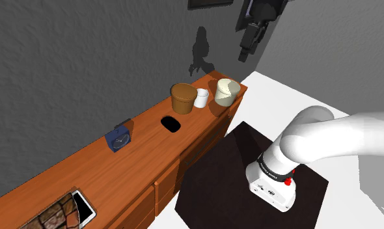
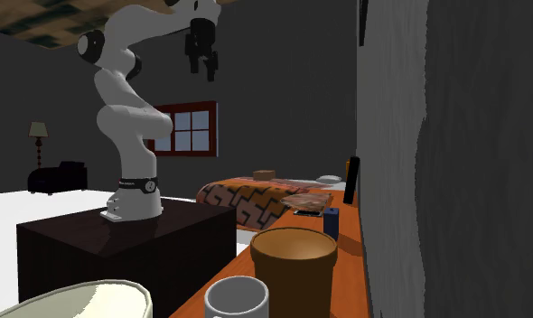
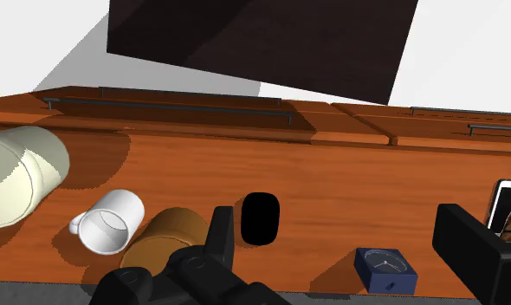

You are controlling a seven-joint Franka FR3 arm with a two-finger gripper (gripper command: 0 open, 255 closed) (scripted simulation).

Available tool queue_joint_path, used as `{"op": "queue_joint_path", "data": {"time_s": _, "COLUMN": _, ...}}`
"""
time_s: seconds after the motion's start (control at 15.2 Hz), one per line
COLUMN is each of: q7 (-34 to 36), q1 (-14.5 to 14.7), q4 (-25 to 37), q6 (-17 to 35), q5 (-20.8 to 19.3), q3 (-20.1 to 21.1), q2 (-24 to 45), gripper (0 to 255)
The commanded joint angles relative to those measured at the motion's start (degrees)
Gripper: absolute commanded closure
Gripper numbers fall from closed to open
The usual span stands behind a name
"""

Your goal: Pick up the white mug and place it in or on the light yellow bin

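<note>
The white mug (image 1: 201, 97) stands on the wooden dresser top (image 1: 145, 140), between a brown pot (image 1: 183, 97) and the light yellow bin (image 1: 227, 92) at the dresser's end. My gripper (image 1: 245, 54) hangs high above that end, well clear of everything. In the wrist view the fingers (image 3: 221, 234) stand wide apart with nothing between them, so the gripper (image 3: 349, 247) is open. There the mug (image 3: 111, 223) is upright with its handle toward the bin (image 3: 11, 178). In the second exterior view the mug (image 2: 238, 298) is in the foreground and the gripper (image 2: 201, 65) up high.
A black oval patch (image 1: 170, 123) and a small blue clock (image 1: 119, 138) lie farther along the dresser. A phone (image 1: 84, 207) and a patterned object (image 1: 51, 218) sit at the near end. The grey wall (image 1: 86, 58) runs behind; the dark stand (image 1: 249, 182) is beside the dresser.
</note>
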Motion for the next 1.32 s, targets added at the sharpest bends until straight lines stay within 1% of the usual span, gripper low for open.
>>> {"op": "queue_joint_path", "data": {"time_s": 0.0, "q7": 0.0, "q1": 0.0, "q4": 0.0, "q6": 0.0, "q5": 0.0, "q3": 0.0, "q2": 0.0, "gripper": 0}}
{"op": "queue_joint_path", "data": {"time_s": 0.33, "q7": -4.25, "q1": -0.63, "q4": -6.48, "q6": 9.3, "q5": -2.18, "q3": -2.53, "q2": 2.62, "gripper": 0}}
{"op": "queue_joint_path", "data": {"time_s": 0.66, "q7": -8.26, "q1": -1.42, "q4": -11.07, "q6": 19.06, "q5": -4.11, "q3": -5.12, "q2": 7.51, "gripper": 0}}
{"op": "queue_joint_path", "data": {"time_s": 0.99, "q7": -12.13, "q1": -2.13, "q4": -13.6, "q6": 29.08, "q5": -5.62, "q3": -7.76, "q2": 14.66, "gripper": 0}}
{"op": "queue_joint_path", "data": {"time_s": 1.25, "q7": -15.27, "q1": -2.57, "q4": -14.04, "q6": 36.98, "q5": -6.3, "q3": -9.81, "q2": 21.83, "gripper": 0}}
